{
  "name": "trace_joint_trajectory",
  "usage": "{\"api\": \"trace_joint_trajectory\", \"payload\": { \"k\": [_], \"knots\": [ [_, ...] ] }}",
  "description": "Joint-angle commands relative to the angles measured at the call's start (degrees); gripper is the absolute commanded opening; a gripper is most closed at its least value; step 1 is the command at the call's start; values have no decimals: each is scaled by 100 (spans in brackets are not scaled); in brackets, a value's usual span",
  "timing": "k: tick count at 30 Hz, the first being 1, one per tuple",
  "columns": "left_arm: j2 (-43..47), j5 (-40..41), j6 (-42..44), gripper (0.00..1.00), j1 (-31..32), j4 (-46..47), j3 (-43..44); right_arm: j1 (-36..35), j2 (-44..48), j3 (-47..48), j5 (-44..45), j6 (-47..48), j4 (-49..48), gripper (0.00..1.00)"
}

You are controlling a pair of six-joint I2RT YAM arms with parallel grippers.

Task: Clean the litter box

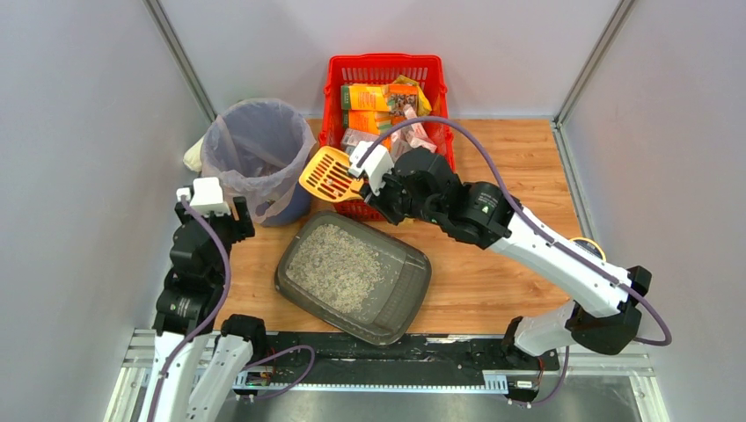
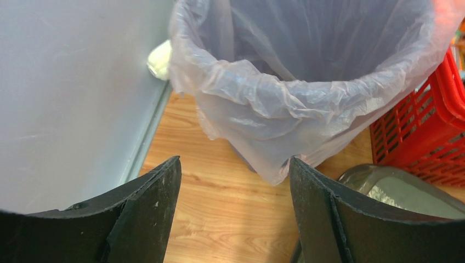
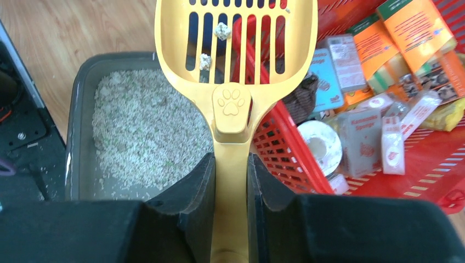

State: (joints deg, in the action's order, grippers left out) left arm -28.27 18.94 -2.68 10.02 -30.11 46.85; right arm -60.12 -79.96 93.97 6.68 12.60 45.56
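Note:
The dark grey litter box [image 1: 400,297] with pale gravelly litter lies at the table's front middle; it also shows in the right wrist view [image 3: 82,109]. My right gripper [image 3: 231,164] is shut on the handle of a yellow slotted scoop [image 3: 236,38], held in the air over the box's far corner and the basket's near edge [image 1: 327,171]. Two small clumps [image 3: 222,31] lie on the scoop's slots. My left gripper [image 2: 234,170] is open and empty, above the wood just in front of the bag-lined bin [image 2: 307,87].
A red mesh basket [image 1: 383,69] full of boxes and packets stands at the back. The round bin with a pale bag [image 1: 255,145] stands at the back left, a white object [image 1: 193,158] beside it against the left wall. Grey walls close three sides.

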Motion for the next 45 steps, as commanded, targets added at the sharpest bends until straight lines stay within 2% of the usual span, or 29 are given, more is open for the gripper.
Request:
{"api": "trace_joint_trajectory", "payload": {
  "k": [1, 5, 10, 16, 18, 20, 21, 24, 30, 33, 34, 38, 40, 45],
  "knots": [
    [454, 566, 74, 80, -27, 312, -53, 193, -63, 411, -166, 321, -723, 0],
    [279, 462, 39, 80, -27, 190, 52, 308, -580, 858, 26, 830, -1049, 0],
    [68, -82, -136, 80, -27, 207, 52, 395, -1248, 1245, 317, 1797, -1997, 0],
    [164, 21, -110, 80, -27, 207, 52, 484, -2512, 2395, 378, 2860, -2534, 0],
    [208, 57, -93, 80, -27, 207, 52, 484, -2743, 2503, 483, 3352, -2883, 0],
    [225, 57, -93, 80, -27, 216, 52, 466, -2867, 2215, 667, 3782, -3358, 0],
    [234, 57, -93, 80, -27, 207, 52, 440, -2858, 2013, 929, 4290, -4092, 0],
    [243, 66, -93, 80, -27, 216, 44, 387, -2762, 1379, 1125, 5153, -5194, 0],
    [261, 66, -93, 80, -27, 225, 43, 290, -2621, 667, 905, 6261, -6197, 0],
    [235, 49, -93, 80, -27, 225, 43, 202, -2735, 282, 1002, 7184, -6971, 0],
    [226, 40, -93, 80, -27, 225, 43, 193, -2752, 123, 976, 7813, -7217, 0],
    [243, 57, -84, 80, -27, 225, 43, 167, -3042, -423, 696, 9398, -8989, 0],
    [243, 66, -84, 80, -27, 225, 44, 167, -3244, -468, 625, 9925, -9292, 0],
    [252, 57, -93, 80, -18, 225, 43, 167, -3201, -757, 220, 10209, -9434, 1]
  ]
}}
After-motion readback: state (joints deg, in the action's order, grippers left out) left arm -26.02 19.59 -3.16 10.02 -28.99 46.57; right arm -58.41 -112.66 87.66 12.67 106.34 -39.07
